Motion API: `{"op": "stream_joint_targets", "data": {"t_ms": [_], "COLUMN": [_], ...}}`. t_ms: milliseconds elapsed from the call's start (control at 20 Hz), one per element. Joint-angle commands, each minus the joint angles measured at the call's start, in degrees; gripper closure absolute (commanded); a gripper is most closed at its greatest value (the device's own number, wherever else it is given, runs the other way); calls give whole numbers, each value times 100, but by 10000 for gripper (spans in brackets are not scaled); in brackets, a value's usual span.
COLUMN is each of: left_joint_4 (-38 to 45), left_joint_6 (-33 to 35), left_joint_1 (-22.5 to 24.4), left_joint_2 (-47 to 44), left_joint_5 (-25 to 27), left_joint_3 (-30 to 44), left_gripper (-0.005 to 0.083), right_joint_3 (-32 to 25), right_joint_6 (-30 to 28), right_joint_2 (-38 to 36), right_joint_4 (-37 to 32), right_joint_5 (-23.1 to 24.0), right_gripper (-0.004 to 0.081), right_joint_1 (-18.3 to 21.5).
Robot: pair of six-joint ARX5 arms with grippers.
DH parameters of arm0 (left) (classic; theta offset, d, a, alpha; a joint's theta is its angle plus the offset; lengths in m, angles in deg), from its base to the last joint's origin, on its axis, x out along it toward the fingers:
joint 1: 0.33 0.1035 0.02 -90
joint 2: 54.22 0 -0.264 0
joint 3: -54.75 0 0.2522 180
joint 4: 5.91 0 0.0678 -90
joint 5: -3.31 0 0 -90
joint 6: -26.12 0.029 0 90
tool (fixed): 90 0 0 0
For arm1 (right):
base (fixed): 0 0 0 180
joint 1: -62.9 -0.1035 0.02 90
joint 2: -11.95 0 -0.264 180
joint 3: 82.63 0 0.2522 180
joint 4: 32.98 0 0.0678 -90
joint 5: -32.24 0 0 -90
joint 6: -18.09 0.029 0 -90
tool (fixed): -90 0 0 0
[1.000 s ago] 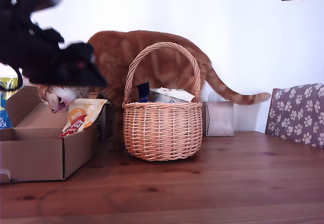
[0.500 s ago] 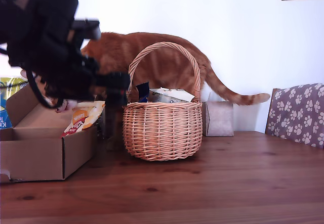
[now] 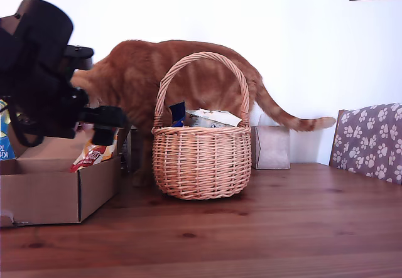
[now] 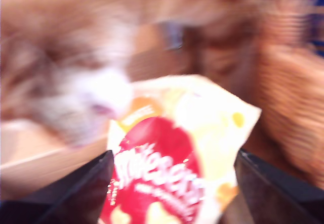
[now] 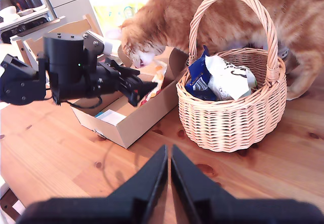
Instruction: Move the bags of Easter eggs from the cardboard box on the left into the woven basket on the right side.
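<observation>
You see a brown wood table by a white wall, and a big orange cat stands behind the box and the basket. My first gripper has its jaws apart, one on each side of the cream-and-orange bag, but not squeezing it. That bag sits up in the box. My second gripper hangs over the table with its jaws together, holding nothing.

Watch out! The cat's face is right by the bag. I think it could bite or paw the bag away, or the arm could bump it.

Count with me: one bag in the box, two bags in the basket, a blue one and a white one. One cat, one basket, one box.
</observation>
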Motion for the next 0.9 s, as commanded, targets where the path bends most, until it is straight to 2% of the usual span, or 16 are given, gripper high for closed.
{"op": "stream_joint_targets", "data": {"t_ms": [0, 200, 250, 350, 400, 550, 650, 700, 750, 850], "left_joint_4": [-39, -107, -107, -109, -94, -63, -48, -35, -15, 96], "left_joint_6": [-42, -52, -111, -203, -256, -380, -358, -330, -330, -328], "left_joint_1": [72, 212, 243, 304, 334, 365, 367, 376, 415, 546], "left_joint_2": [26, 26, 26, 26, 26, 28, 68, 96, 129, 177], "left_joint_5": [-111, -98, -101, -144, -269, -804, -1040, -1043, -1038, -1019], "left_joint_3": [68, 68, 68, 68, 68, 68, 68, 68, 68, 68], "left_gripper": [189, 192, 221, 352, 379, 376, 302, 240, 215, 215], "right_joint_3": [-20, -20, -20, -20, -20, -20, -20, -20, -20, -20], "right_joint_6": [-13, -13, -13, -13, -13, -11, -11, -11, -11, -11], "right_joint_2": [20, 20, 20, 17, 17, 17, 17, 17, 17, 17], "right_joint_4": [-57, -50, -50, -50, -50, -55, -52, -50, -52, -50], "right_joint_5": [-28, -26, -28, -28, -26, -26, -28, -28, -28, -31], "right_gripper": [782, 782, 782, 782, 782, 782, 782, 782, 782, 782], "right_joint_1": [-26, -26, -26, -26, -26, -26, -26, -26, -26, -26]}}
